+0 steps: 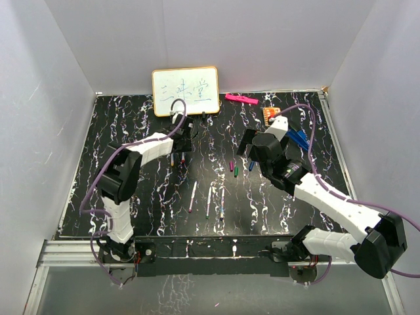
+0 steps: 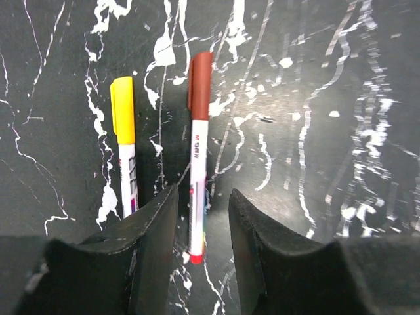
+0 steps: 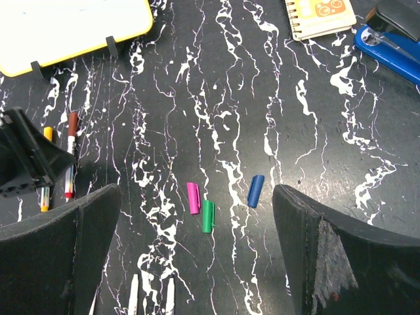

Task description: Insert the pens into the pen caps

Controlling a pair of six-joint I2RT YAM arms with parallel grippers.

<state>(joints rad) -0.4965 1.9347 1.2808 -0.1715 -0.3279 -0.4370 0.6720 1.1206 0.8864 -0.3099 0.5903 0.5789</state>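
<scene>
On the table (image 1: 151, 210) at left, the yellow-capped pen (image 2: 123, 144) and red-brown-capped pen (image 2: 199, 151) are done; your left gripper (image 2: 203, 200) straddles the latter, released. Your right gripper (image 3: 197, 193) hangs spread over the magenta cap (image 3: 193, 198), green cap (image 3: 208, 216) and blue cap (image 3: 255, 191); three uncapped pens (image 1: 209, 200) remain nearby.

Black white-veined table (image 3: 328, 164), yellow cap (image 2: 122, 108), red-brown cap (image 2: 200, 79), magenta cap (image 3: 193, 197), green cap (image 3: 208, 216), blue cap (image 3: 255, 191)

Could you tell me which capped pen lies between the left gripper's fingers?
The red-brown-capped pen: its barrel runs into the gap of the open left gripper, while the yellow-capped pen lies outside that gap.
</scene>
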